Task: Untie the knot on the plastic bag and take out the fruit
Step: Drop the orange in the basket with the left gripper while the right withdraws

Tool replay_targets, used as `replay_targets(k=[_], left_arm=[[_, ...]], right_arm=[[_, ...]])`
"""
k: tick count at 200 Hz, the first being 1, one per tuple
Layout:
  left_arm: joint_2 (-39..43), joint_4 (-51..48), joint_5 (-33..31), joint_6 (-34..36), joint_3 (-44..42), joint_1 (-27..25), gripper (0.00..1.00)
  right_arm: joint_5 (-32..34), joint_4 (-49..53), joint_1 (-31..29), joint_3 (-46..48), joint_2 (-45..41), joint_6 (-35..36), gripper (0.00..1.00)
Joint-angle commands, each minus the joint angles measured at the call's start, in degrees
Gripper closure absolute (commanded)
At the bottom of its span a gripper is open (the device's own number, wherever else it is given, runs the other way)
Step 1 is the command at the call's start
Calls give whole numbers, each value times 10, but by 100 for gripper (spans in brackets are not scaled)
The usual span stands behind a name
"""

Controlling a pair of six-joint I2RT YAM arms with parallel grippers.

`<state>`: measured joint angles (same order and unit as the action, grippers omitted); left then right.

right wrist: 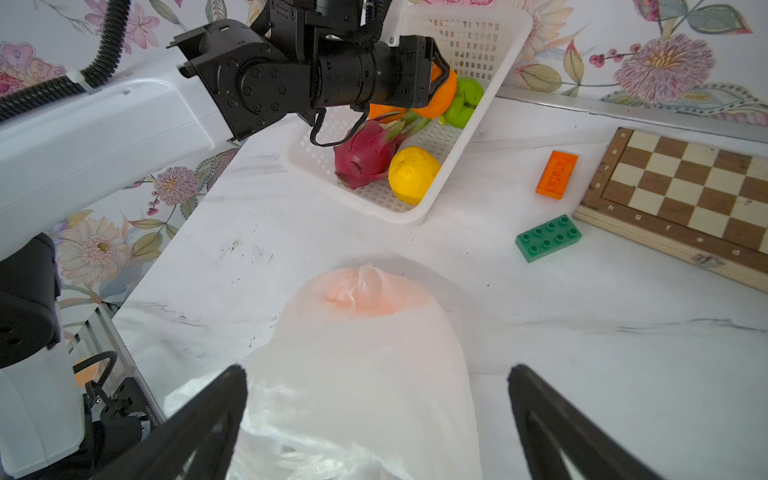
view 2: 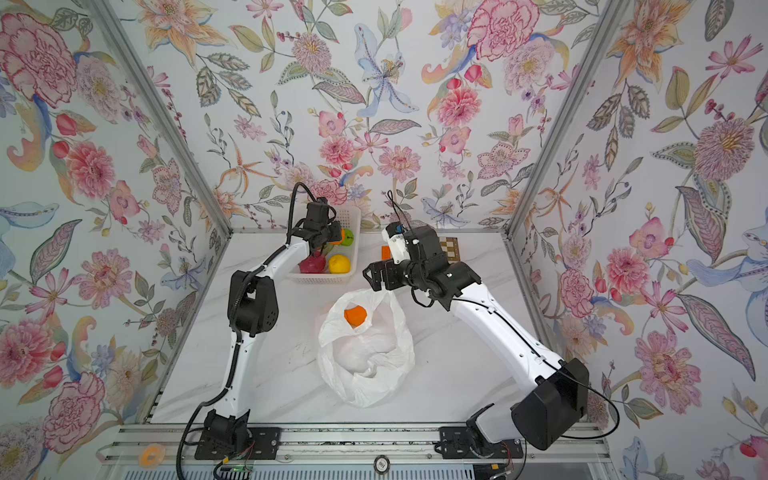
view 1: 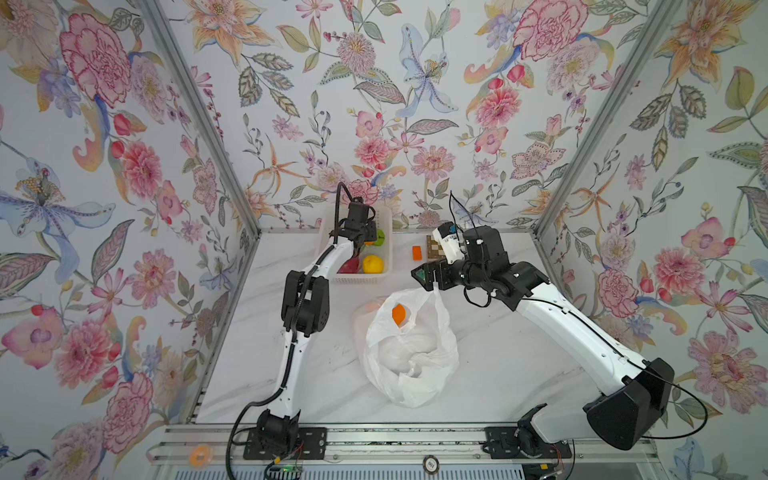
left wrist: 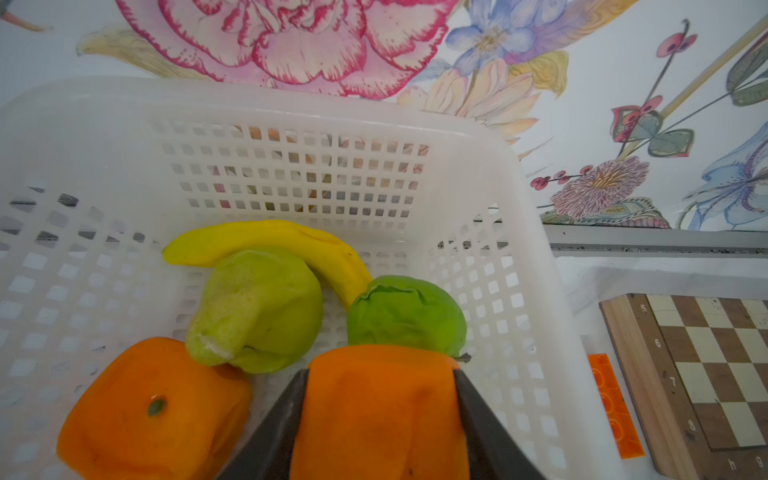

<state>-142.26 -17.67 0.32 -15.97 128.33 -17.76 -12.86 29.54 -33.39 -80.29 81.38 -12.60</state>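
Observation:
The plastic bag (view 1: 409, 353) lies crumpled mid-table with its mouth gaping; no knot shows. One orange (view 1: 399, 314) sits inside near the far rim, and shows pink through the film (right wrist: 365, 297) in the right wrist view. My right gripper (right wrist: 378, 370) is open and hovers over the bag's far edge (view 2: 386, 297), jaws wide on either side of the film. My left gripper (left wrist: 380, 374) is shut on an orange (left wrist: 380, 415) over the white basket (left wrist: 291, 99). Below it lie another orange (left wrist: 153, 407), two green fruits (left wrist: 257, 307), a dragon fruit (right wrist: 365, 156) and a yellow fruit (right wrist: 413, 174).
A banana (left wrist: 270, 239) lies at the basket's far end. Right of the basket sit an orange brick (right wrist: 557, 174), a green brick (right wrist: 548, 237) and a wooden chessboard (right wrist: 685, 195). Flowered walls enclose the table on three sides.

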Motion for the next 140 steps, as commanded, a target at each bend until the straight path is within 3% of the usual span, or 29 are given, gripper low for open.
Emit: replay_targets(k=[1,53,87,140], left_arm=[[-21,-36,13,-5,23,7,74],[-30,-40,19,-25,28,13,59],[-5,-28,12,-28,-6,14,37],[23,-19,8,-19,-22,15,31]], right_arm=[[11,14,2,-17,1,12,1],[14,19,4,-16,-2,13,1],[15,21,6,-15,-4,14,1],[10,24,6,-15,-7,10,1]])
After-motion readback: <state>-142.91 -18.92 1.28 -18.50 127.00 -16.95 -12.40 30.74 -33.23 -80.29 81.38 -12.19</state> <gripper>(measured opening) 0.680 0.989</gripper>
